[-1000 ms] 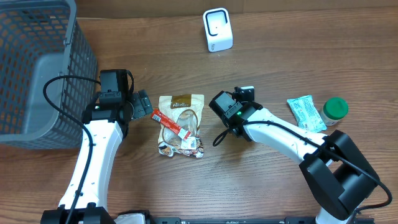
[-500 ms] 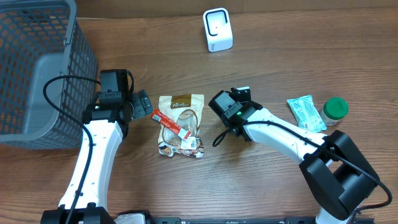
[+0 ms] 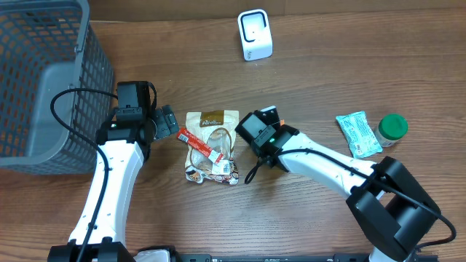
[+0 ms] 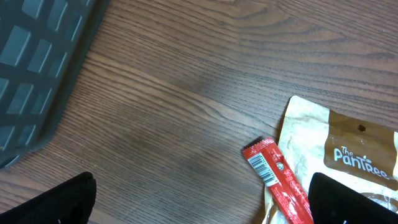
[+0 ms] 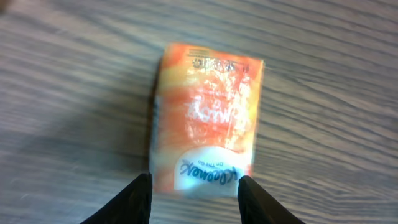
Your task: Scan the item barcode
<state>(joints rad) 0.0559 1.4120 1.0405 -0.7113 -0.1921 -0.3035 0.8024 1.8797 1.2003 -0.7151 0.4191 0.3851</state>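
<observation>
Left fingers (image 4: 59, 200) wide, right fingers (image 5: 133, 200) apart

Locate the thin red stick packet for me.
In the overhead view the thin red stick packet lies diagonally across the left edge of the beige-and-brown snack pouch, just right of the open left gripper.

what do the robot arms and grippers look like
Both arms have white, rounded links with black joints and wrist housings. The left arm and right arm each carry a thin black cable. The right wrist shows a small green light. The left gripper and right gripper have black tapered fingers.
</observation>
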